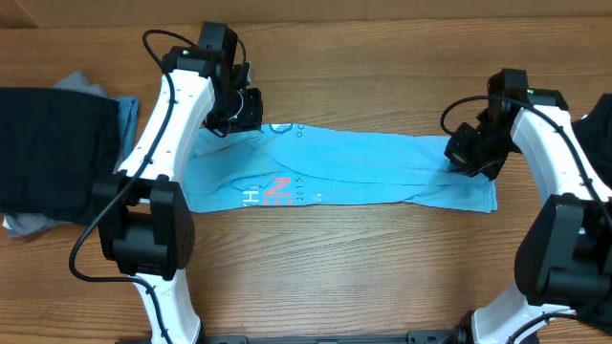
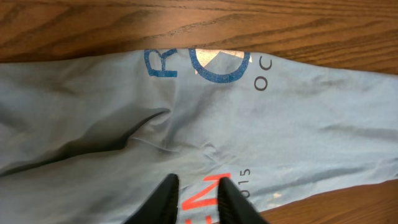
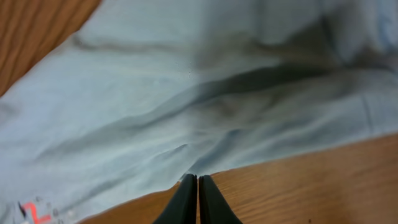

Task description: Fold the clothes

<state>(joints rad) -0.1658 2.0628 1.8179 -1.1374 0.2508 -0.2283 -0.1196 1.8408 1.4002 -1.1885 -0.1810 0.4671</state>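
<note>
Seen from overhead on my remote feed, a sky-blue T-shirt (image 1: 354, 167) lies folded into a long band across the middle of the wooden table (image 1: 363, 287), running from 9 o'clock to 3 o'clock; red and white lettering (image 1: 275, 191) shows near its 7 o'clock corner. The left claw (image 1: 234, 113) hangs over the shirt's 11 o'clock corner; in the left wrist view its fingers (image 2: 166, 198) stand apart, released, with the red print visible in the gap between them and blue print (image 2: 217, 65) on the cloth towards 12 o'clock. The right claw (image 1: 467, 153) sits at the shirt's 3 o'clock end; the right wrist view shows its fingers (image 3: 186, 196) clenched together, tips right at the edge of the cloth where it meets bare wood, and I cannot tell whether any fabric is caught between them; creases run across the cloth above the tips. A heap of other clothes (image 1: 53, 153), black on top with grey and blue beneath, rests at the table's 9 o'clock edge, well apart from the shirt.
</note>
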